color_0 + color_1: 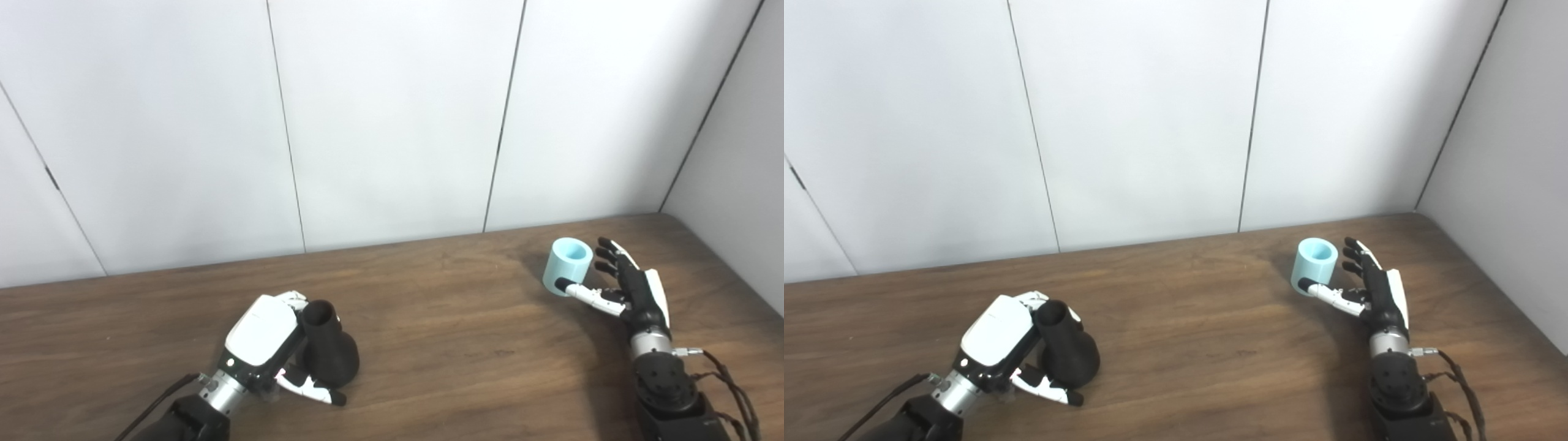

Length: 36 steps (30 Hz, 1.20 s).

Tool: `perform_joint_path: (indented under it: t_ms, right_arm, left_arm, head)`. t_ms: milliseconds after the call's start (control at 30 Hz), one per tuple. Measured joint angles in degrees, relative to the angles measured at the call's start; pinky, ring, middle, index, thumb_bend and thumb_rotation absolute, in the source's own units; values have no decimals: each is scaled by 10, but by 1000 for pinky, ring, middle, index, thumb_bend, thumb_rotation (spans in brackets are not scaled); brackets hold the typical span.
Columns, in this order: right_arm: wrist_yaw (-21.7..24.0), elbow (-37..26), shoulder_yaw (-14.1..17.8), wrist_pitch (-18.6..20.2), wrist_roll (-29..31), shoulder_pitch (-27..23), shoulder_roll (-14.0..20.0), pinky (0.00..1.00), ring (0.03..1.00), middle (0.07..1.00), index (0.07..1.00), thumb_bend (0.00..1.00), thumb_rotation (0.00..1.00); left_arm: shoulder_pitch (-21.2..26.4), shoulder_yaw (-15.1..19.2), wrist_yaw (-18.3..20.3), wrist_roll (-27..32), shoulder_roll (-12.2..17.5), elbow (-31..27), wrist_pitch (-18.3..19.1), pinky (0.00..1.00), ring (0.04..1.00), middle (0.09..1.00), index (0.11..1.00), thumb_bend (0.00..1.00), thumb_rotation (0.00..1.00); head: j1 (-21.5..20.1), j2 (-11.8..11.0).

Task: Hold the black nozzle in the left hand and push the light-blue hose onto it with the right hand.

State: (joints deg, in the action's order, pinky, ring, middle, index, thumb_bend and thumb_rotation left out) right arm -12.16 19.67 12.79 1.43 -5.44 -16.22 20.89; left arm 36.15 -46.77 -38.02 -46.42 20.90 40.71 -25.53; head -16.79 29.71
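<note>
The black nozzle (329, 354), bulb-shaped with a narrow open neck, stands on the wooden table (459, 343) at the lower left. My left hand (269, 343) is wrapped around it, with fingers curled behind the neck and the thumb (315, 391) along the front of the bulb. The light-blue hose (567, 266), a short open cylinder, stands upright at the right. My right hand (625, 285) is open just right of it. Its thumb (582, 293) touches the hose's front near the base and the fingers are spread beside it.
White wall panels (392, 122) stand right behind the table's far edge and along its right side. Loose cables (732, 386) trail from my right wrist.
</note>
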Motion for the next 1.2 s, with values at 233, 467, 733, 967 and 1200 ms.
perform_joint_path:
  t_ms: [233, 467, 733, 967, 1200]
  right_arm:
    - [3, 4, -5, 0, -2, -5, 2, 749, 806, 840, 869, 912, 308]
    - [7, 6, -1, 0, 7, -8, 1, 761, 811, 836, 861, 872, 224]
    - [14, 8, 0, 2, 20, -11, 1, 724, 784, 815, 834, 906, 237]
    - [15, 8, -2, 2, 20, -12, 0, 723, 786, 820, 841, 912, 223]
    - [16, 18, -2, 1, 24, -20, 0, 730, 784, 813, 827, 907, 177]
  left_arm:
    - [-6, 1, 4, -1, 7, -15, 0, 652, 450, 471, 504, 504, 0]
    - [-6, 3, 4, -1, 7, -15, 0, 660, 438, 473, 515, 504, 0]
    - [-14, 16, 11, -6, 11, -24, 0, 654, 447, 458, 517, 503, 0]
    - [-16, 19, 14, -8, 11, -28, 0, 661, 452, 455, 516, 503, 0]
    - [-17, 20, 15, -9, 11, -28, 0, 661, 440, 475, 513, 504, 0]
  head:
    - [9, -3]
    - [14, 6]
    - [20, 5]
    - [23, -2]
    - [23, -1]
